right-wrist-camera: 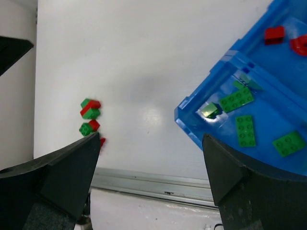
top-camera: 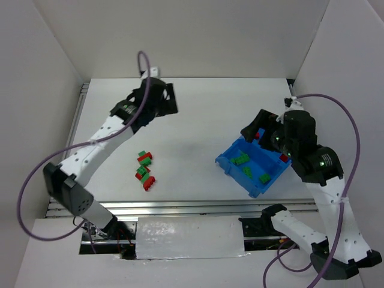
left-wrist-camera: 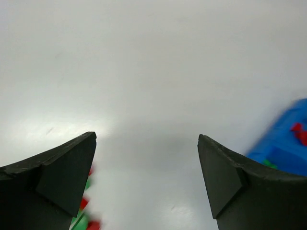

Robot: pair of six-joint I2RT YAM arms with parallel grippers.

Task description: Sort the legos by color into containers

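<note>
The left arm stretches far across the bench, left gripper wide open, holding nothing. Red and green legos lie loose at the front left. The right arm bends over the blue bin, right gripper wide open too.

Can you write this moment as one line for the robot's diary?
left jaws: open, empty | right jaws: open, empty, over bin | bin: green bricks one side, red bricks other | table: mixed bricks loose
</note>
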